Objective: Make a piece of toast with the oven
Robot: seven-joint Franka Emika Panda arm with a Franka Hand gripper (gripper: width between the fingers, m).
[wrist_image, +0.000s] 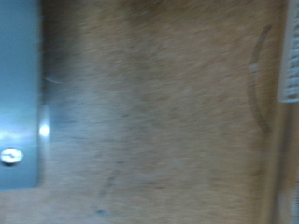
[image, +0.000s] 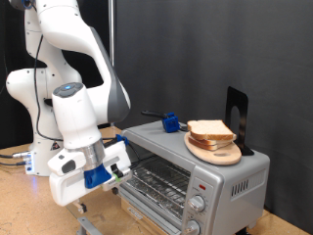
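Toast: pale square slices of white bread sit on a round wooden board on the roof of the small silver toaster oven, likely staged there.
Oven: door appears lowered, wire rack showing.
Pincer: low before the oven mouth; the bread lies towards two o'clock, well apart.
Pincer state: open.
Wrist view: blurred tan wooden worktop.

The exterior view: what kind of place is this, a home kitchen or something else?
Probably a robot lab bench, not a home kitchen: a black curtain hangs behind, the white robot arm stands on a tan table, and the oven carries bread on a round wooden board.
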